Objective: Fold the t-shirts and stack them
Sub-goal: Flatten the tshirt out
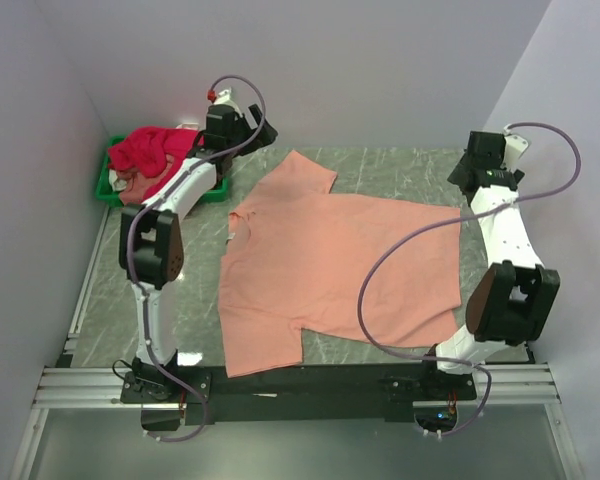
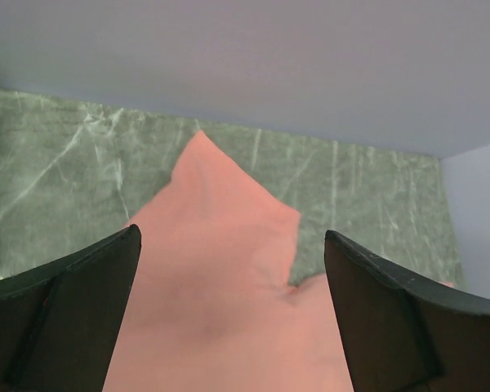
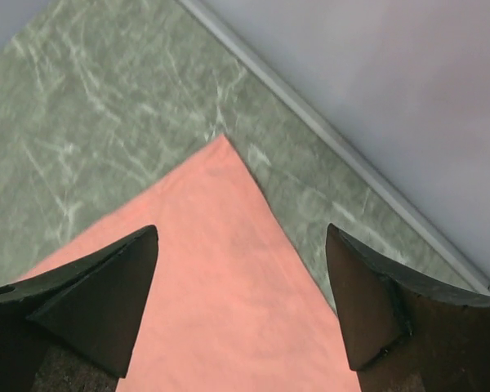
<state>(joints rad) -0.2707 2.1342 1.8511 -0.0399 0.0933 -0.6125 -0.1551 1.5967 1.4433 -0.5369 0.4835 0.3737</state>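
Note:
A salmon-peach t-shirt (image 1: 330,270) lies spread flat on the green marble table, collar to the left and hem to the right. My left gripper (image 1: 252,132) hovers open and empty above its far sleeve (image 2: 220,261), jaws wide apart (image 2: 233,278). My right gripper (image 1: 472,170) hovers open and empty above the shirt's far right hem corner (image 3: 224,245), jaws wide apart (image 3: 241,282). Crimson-pink shirts (image 1: 145,150) lie bunched in a pile at the back left.
A small green bin (image 1: 108,186) holds the crimson pile at the back left corner, close to the left arm. Grey walls enclose the table on the back and both sides. Cables loop over both arms.

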